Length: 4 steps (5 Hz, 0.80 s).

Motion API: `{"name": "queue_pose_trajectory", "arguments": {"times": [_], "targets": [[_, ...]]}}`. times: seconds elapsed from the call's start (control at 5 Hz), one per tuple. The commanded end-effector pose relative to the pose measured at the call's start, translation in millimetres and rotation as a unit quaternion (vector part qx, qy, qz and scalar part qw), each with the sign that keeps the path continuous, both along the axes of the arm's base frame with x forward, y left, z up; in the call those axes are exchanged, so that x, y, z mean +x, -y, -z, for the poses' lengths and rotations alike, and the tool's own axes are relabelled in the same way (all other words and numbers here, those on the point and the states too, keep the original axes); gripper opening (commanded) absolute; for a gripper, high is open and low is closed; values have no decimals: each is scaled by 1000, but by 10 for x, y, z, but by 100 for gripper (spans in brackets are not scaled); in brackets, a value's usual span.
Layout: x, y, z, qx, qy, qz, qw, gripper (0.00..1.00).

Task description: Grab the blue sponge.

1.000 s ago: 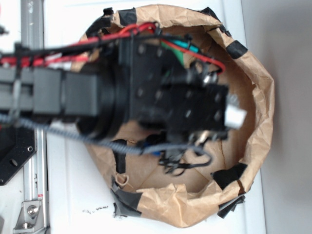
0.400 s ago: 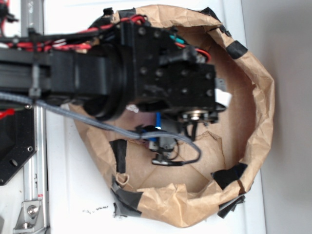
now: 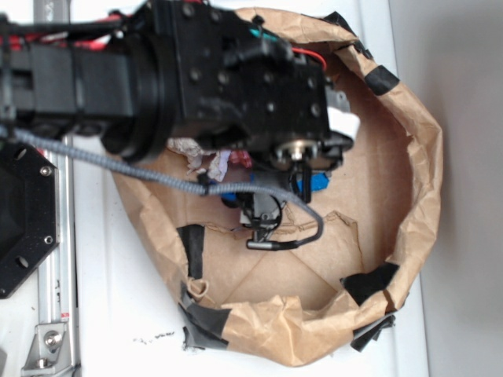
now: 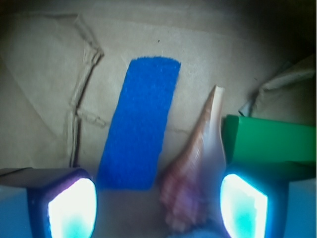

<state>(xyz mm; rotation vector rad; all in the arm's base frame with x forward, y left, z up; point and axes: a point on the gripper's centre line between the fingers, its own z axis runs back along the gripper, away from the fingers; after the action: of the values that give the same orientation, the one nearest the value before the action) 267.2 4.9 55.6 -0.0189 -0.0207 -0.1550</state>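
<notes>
Approach step in hand: tool point(image 4: 157, 208) spread wide and empty above the brown-paper floor, blue sponge point(image 4: 138, 123) lying flat ahead and toward its left finger, seashell point(image 4: 195, 173) between the fingers; leftward shift needed before descent.

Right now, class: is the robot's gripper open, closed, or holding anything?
Gripper: open and empty, its two fingers spread above the flat bright blue rectangular sponge and the pinkish spiral seashell; it touches neither.
</notes>
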Motion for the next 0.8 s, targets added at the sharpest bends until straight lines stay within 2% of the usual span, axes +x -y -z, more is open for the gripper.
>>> {"name": "queue_pose_trajectory", "arguments": {"times": [0.0,0.2,0.6], "targets": [[105,392,372,-25,-7,-1,1000,100],[77,368,392,-14,-23,-40,999,0],[172,109,-30,18,22,-37,999,0]]}}
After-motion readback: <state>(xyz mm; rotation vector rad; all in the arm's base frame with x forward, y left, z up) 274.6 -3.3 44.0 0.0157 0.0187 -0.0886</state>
